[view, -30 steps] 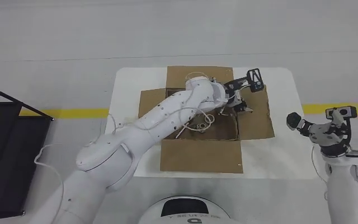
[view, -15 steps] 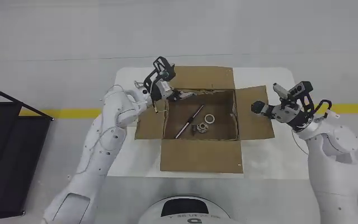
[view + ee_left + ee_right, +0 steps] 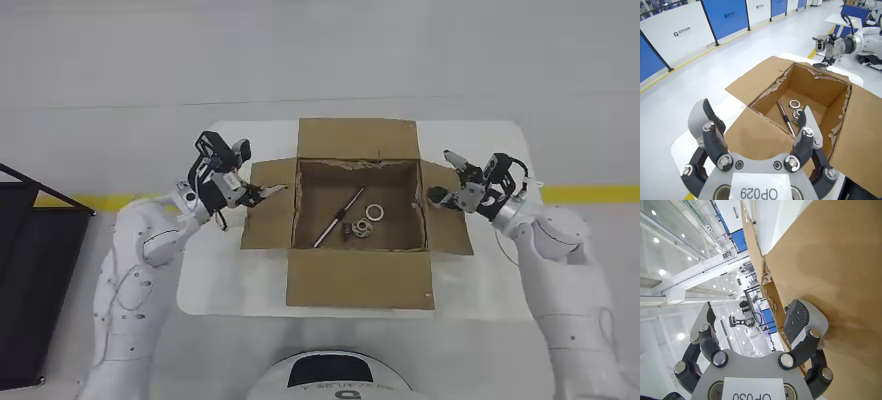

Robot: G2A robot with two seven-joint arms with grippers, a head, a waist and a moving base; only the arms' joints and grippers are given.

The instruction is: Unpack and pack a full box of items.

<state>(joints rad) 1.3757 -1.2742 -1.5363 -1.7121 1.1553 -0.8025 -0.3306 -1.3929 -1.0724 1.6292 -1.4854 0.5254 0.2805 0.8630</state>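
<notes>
**Two open jaws, one over each side flap**

Both my grippers are spread wide and carry nothing. My left gripper (image 3: 755, 103) hovers well above the left flap (image 3: 268, 225). My right gripper (image 3: 751, 315) is at the right flap (image 3: 450, 232), and the back of one finger (image 3: 815, 321) rests against its cardboard.

The box (image 3: 815, 89) sits in the middle of the white table (image 3: 230, 260) with all four flaps folded out. I judge the step in hand to be working the two side flaps, though I cannot tell whether that means pressing them flat or folding them in.

To do it well, I would move both sides together so the box does not slide or turn under a one-sided push. I would also bear on the broad face of each flap, away from the hinge line. The rim looks ragged and torn along the edges, so a hard shove there could rip it further. My fingertips should stay clear of the opening.

Few things lie inside, all on the bottom:
- A slim metal rod (image 3: 340, 216) lies slantwise.
- A pale ring (image 3: 375, 212) sits beside it.
- A grey flange (image 3: 355, 230) is close to the ring.
</notes>
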